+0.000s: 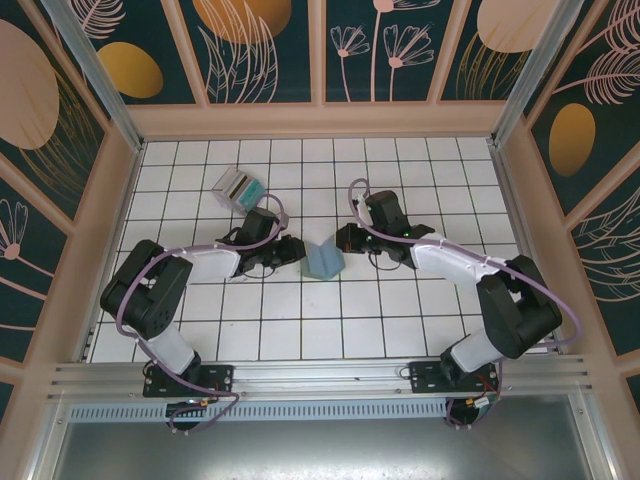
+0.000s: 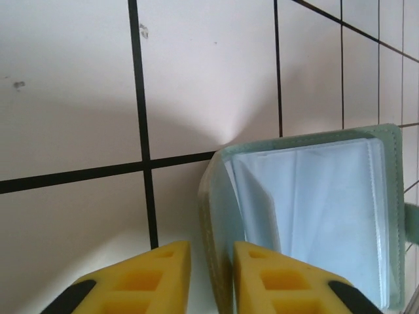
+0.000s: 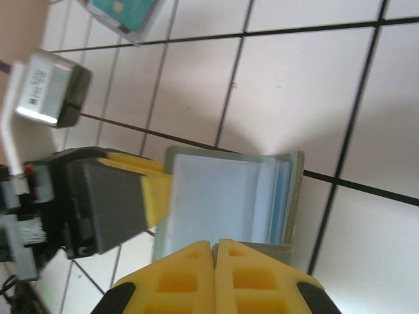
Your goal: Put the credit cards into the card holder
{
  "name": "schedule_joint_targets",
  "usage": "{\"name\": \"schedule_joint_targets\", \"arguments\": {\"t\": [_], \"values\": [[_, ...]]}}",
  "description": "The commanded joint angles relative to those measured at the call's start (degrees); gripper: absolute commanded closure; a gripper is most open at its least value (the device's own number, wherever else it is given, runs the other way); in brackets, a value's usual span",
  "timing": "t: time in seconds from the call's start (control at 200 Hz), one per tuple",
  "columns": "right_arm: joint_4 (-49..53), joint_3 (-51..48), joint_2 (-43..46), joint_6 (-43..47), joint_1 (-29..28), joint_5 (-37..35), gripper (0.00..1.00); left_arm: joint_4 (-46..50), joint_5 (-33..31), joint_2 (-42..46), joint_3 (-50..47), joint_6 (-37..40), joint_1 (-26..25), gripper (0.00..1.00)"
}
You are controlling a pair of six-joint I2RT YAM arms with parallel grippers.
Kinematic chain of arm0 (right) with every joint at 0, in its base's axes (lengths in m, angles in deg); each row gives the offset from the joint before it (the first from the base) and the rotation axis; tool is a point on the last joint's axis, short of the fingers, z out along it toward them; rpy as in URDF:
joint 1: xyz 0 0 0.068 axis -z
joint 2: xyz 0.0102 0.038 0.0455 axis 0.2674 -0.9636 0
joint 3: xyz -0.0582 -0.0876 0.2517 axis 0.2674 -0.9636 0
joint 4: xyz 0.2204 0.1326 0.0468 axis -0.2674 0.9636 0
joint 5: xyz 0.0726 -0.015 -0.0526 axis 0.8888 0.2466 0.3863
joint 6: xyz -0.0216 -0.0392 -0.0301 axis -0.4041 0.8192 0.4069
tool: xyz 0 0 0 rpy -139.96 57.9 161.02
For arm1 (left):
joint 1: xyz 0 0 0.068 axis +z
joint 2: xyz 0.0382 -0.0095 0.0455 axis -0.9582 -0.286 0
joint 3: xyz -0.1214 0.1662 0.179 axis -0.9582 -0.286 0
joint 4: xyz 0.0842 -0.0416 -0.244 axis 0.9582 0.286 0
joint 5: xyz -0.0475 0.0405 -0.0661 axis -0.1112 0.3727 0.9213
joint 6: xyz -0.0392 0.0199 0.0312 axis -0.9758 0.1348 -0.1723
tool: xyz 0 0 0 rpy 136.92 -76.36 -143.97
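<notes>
Clamping with left pincer [image 2: 211,254] narrowed onto one cover of card holder [image 2: 314,209], right pincer [image 3: 215,247] pressed shut on other. Propped open at middle of worktop [image 1: 400,320], pockets showing. Credit cards [image 1: 238,187] piled well apart, far left. Opening step, likely. Next: free one pincer, fetch a card without collapsing holder.
</notes>
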Motion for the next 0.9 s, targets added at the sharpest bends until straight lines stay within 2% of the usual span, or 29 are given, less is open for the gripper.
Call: {"name": "schedule_joint_targets", "arguments": {"t": [0.0, 0.175, 0.28, 0.395, 0.536, 0.726, 0.821, 0.891], "values": [[4.9, 0.5, -1.5, 2.2, 0.0, -6.8, 0.93, -0.1, -0.5, -0.8, -0.5, 0.8, 0.3, 0.81], [6.7, 0.8, 1.3, 2.8, 0.1, -11.2, 0.62, 0.0, -1.1, -0.7, -0.5, 1.0, 0.3, 0.84], [9.2, 2.6, 3.8, 2.9, -0.1, -15.0, 0.54, 0.2, -1.0, -0.6, -0.5, 0.9, 0.3, 0.84], [9.2, 3.5, 5.6, 2.6, -0.7, -12.8, 0.53, 0.0, -1.4, -0.5, -0.5, 0.8, 0.3, 0.84], [7.8, 4.6, 3.7, 0.8, -2.9, -8.4, 0.59, -0.4, -1.9, -0.1, -0.8, 0.4, 0.3, 0.84], [5.8, 5.8, -1.1, -1.5, -7.0, -8.6, 0.66, -0.2, -2.4, 0.3, -0.9, -0.1, 0.3, 0.83], [7.6, 7.2, -5.0, -2.2, -8.6, -12.3, 0.67, -0.6, -2.7, 0.7, -1.2, -0.5, 0.3, 0.8], [11.2, 9.4, -8.5, -2.6, -9.9, -16.7, 0.67, -0.5, -2.2, 1.1, -1.3, -1.0, 0.3, 0.75]]}}
